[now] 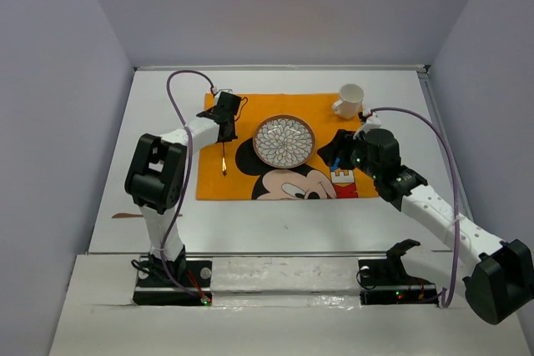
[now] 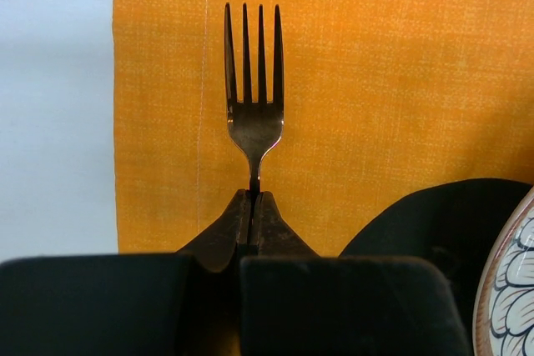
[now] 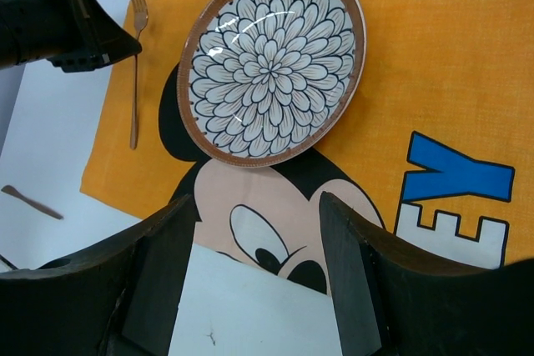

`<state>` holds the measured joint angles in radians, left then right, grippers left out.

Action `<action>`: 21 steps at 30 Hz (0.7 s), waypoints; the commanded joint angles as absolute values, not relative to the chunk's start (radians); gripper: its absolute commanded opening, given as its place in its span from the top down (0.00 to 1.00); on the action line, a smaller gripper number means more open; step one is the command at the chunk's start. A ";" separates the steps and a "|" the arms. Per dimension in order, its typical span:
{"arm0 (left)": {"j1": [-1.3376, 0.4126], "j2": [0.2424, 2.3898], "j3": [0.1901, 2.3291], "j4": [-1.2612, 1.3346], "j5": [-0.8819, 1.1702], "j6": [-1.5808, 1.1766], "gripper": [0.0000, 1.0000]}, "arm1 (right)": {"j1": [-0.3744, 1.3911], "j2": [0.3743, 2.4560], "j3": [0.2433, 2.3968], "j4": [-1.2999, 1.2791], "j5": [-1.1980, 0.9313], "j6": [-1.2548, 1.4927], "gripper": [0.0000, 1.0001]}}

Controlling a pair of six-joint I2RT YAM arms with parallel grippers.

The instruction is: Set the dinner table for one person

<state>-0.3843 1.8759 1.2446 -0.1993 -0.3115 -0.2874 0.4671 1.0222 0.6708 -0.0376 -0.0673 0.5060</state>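
The fork (image 2: 254, 114) lies on the orange Mickey Mouse mat (image 1: 250, 110), left of the flower-patterned plate (image 1: 284, 141), with its tines pointing away from the arms. My left gripper (image 2: 253, 198) is shut on the fork's neck, just below the tines, and it covers that end of the fork (image 1: 225, 160) in the top view. My right gripper (image 3: 254, 206) hangs open and empty over the mat's right part, right of the plate (image 3: 271, 60). A white mug (image 1: 350, 101) stands at the mat's far right corner. The mat rests on the white dinner table (image 1: 275, 223).
A brown knife (image 3: 29, 202) lies on the bare table off the mat's near left corner, also seen as a small brown streak (image 1: 125, 215). Grey walls close in the table on the left, back and right.
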 commanded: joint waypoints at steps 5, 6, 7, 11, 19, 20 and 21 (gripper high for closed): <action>-0.380 1.913 1.307 -0.187 -0.347 -0.288 0.99 | 0.477 1.035 0.658 0.038 -0.092 0.506 0.33; -0.380 1.914 1.302 -0.184 -0.350 -0.288 0.93 | 0.477 1.037 0.660 0.040 -0.095 0.505 0.33; -0.380 1.914 1.298 -0.183 -0.354 -0.287 0.86 | 0.477 1.037 0.660 0.038 -0.098 0.505 0.33; -0.382 1.881 1.276 -0.170 -0.362 -0.282 0.49 | 0.477 1.043 0.676 0.029 -0.126 0.495 0.31; -0.382 1.614 1.282 -0.173 -0.416 -0.250 0.01 | 0.531 1.072 0.729 0.023 -0.173 0.474 0.30; -0.382 1.507 1.282 -0.167 -0.420 -0.239 0.01 | 0.579 1.084 0.739 0.023 -0.170 0.468 0.31; -0.380 1.452 1.276 -0.158 -0.417 -0.236 0.01 | 0.606 1.100 0.765 0.025 -0.167 0.457 0.31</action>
<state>-0.3843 1.7645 1.2636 -0.2073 -0.3565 -0.2695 0.5076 1.0580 0.6807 -0.0174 -0.1375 0.4961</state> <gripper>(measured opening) 0.989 0.694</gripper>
